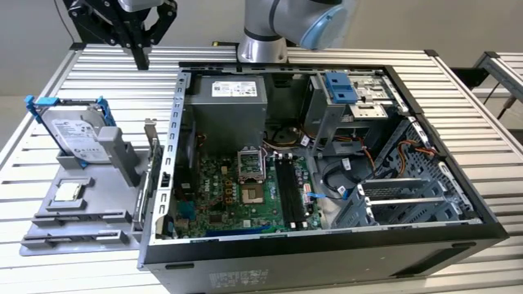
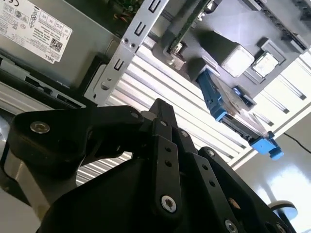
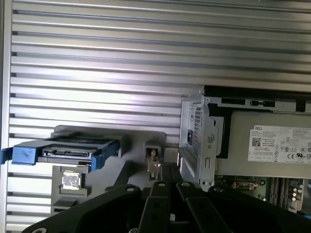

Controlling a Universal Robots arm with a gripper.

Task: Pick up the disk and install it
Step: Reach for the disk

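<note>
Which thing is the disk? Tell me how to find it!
Start at the open computer case, then look to the exterior view's left at the grey holder tray. The disk stands tilted on it: silver, white label, blue frame, unlike the small square chip lying flat.

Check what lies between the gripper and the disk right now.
The stretch is bare: in the exterior view, just ribbed table top lies between the gripper and the disk, which stands on edge in its grey holder.
</note>
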